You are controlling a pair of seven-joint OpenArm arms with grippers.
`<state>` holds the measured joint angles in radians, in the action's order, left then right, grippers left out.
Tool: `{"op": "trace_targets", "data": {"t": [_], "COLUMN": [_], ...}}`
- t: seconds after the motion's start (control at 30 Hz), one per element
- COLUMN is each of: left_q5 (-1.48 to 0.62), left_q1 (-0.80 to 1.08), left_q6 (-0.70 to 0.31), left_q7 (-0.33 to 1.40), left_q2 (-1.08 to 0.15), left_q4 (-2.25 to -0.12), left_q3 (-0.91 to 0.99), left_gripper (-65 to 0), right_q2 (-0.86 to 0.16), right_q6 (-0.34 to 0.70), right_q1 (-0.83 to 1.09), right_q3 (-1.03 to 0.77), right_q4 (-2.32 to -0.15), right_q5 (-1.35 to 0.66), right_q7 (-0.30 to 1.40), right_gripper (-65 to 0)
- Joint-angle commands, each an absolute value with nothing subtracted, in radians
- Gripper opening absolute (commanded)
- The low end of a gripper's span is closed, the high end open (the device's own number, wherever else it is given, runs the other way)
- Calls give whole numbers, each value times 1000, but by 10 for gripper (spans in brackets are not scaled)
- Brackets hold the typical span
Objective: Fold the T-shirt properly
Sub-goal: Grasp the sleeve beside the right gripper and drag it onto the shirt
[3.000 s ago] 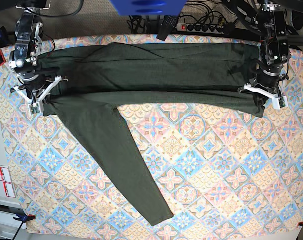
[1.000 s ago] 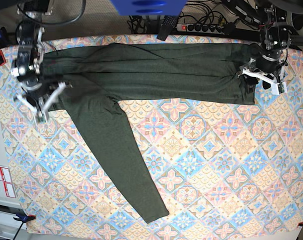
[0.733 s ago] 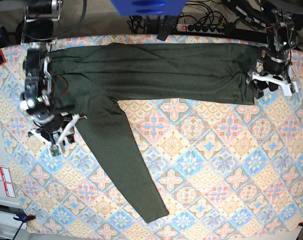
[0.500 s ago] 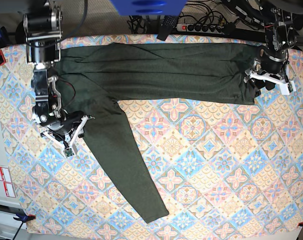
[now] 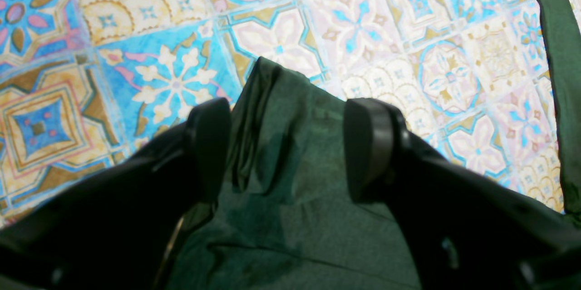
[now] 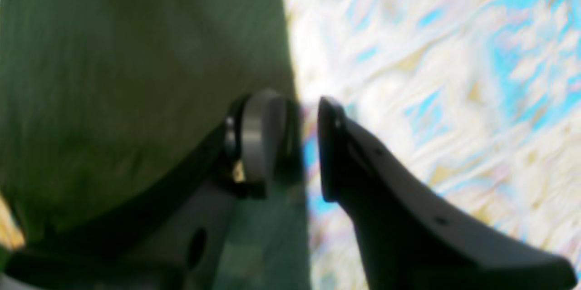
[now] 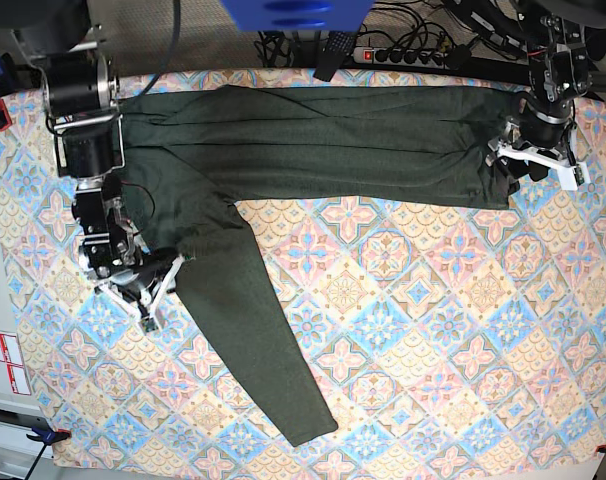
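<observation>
The right gripper (image 6: 302, 145), a black two-fingered claw, shows closest in its wrist view: its jaws stand a narrow gap apart with nothing between them, one finger over the dark heathered olive-green long-sleeved T-shirt (image 7: 313, 150), the other over the patterned blue, cream and orange tile-print tablecloth (image 7: 433, 330). In the base view this claw (image 7: 158, 285) sits just beside the outer edge of the sleeve, which runs diagonally away from it toward the table's near edge. Farther off, the left gripper (image 5: 286, 145) hovers with its jaws wide apart over a rumpled corner of the shirt, cloth lying between but not pinched. Beyond it (image 7: 538, 160), the shirt's body stretches flat across the table's far side.
</observation>
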<state>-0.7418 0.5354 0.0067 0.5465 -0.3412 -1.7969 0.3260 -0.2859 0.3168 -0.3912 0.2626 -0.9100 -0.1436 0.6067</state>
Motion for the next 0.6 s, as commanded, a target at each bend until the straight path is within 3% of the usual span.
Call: {"op": "trace_targets", "data": {"t": [0.0,0.57], "left_q5": [-745,-743], "left_q1": [538,536], "left_q6": [2,2], "left_q7": [527,527], "left_q2": [-354,-354], "left_q4": [-1813,-1811], "left_q3": [332,331], "left_gripper": [-257,-257], "right_q2": [-297,-239], "right_q6": [317,317], "right_q1": [-421,-423], "right_q3": [265,265], "right_q4": [-906,-776], "right_q5": [-153,-151], "right_q7": [581,529], "right_gripper": [-480,-480]}}
